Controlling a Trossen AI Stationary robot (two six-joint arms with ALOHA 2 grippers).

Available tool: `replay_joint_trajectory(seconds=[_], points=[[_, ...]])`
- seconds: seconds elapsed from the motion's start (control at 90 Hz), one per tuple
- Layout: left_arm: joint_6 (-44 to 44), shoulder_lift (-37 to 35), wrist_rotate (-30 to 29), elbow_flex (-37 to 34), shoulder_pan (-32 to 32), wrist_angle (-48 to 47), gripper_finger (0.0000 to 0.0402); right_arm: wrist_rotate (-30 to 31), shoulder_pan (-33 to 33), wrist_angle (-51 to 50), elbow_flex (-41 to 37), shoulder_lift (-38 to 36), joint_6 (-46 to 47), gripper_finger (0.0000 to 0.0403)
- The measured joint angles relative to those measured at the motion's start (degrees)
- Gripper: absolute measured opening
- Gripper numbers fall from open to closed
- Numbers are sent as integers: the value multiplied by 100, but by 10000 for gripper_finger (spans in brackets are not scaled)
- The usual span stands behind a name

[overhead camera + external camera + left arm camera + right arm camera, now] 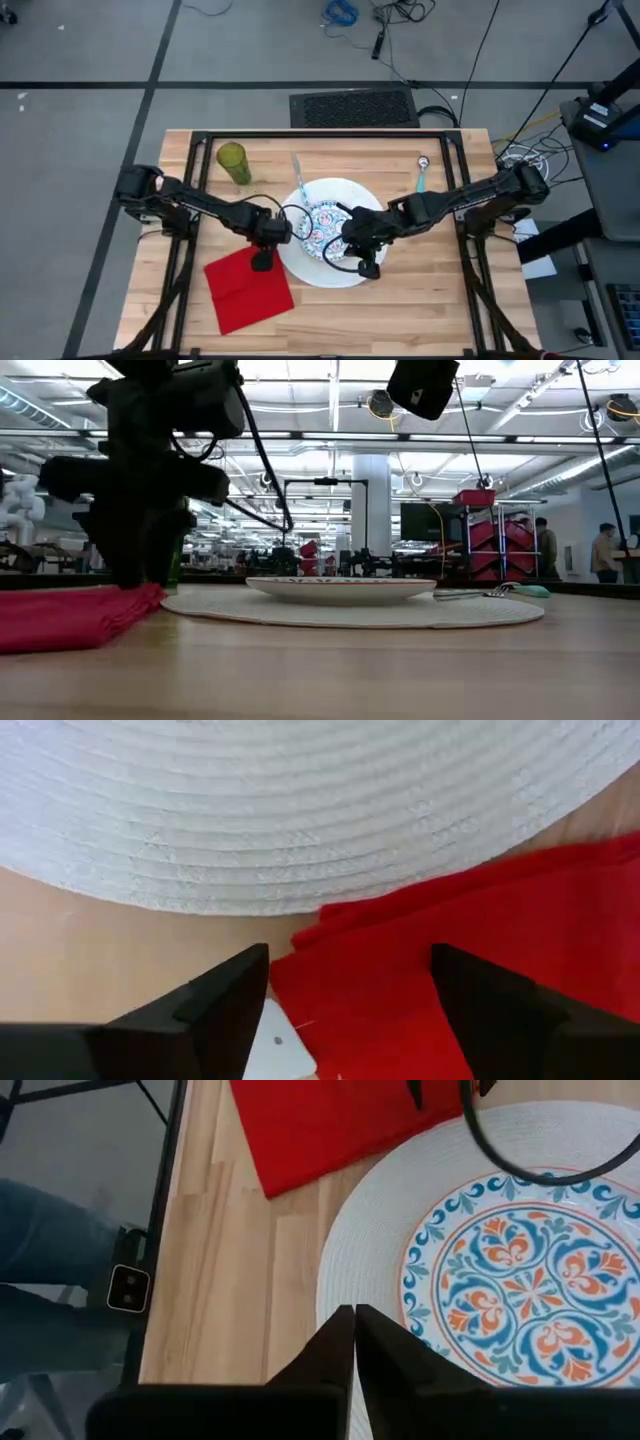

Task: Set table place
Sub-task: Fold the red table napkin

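- Table (420,300): light wood planks with a black frame.
- Large white round plate (345,192) sits mid-table. Its surface looks ribbed or woven in the wrist views (300,810).
- Small patterned plate (322,222) sits on the white one, blue and orange motifs visible in the right wrist view (530,1280).
- Red napkin (248,290) lies flat on the table at the near-left of the white plate, its corner at the plate's rim (480,960).
- Olive-green tumbler (234,163) stands upright at the far left, well apart from the plates.
- Fork (298,178) lies just past the white plate's far-left rim.
- Teal-handled spoon (421,177) lies to the far right of the plate, apart from it.
- Left gripper (262,262): down at the napkin's upper corner beside the plate rim. Fingers (225,1005) spread wide over the red cloth, nothing between them.
- Right gripper (368,268): over the near rim of the white plate. Fingers (335,1355) pressed together, holding nothing.
- Low view: people stand in the room far behind the table.
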Motion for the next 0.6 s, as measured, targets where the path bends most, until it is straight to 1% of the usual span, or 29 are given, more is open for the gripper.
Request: replay_joint_trajectory(seconds=[0.156, 0.267, 0.367, 0.6], points=[[-10, 48, -6, 0, -4, 17, 263, -2, 0, 44, 0, 0, 2, 0], [-127, 50, -93, 0, -4, 41, 243, -2, 0, 46, 0, 0, 2, 0], [-244, 50, -161, 0, -4, 39, 205, -2, 0, 47, 0, 0, 2, 0], [-310, 185, -59, 18, -11, 109, 94, -2, 0, 90, 0, 0, 4, 0]])
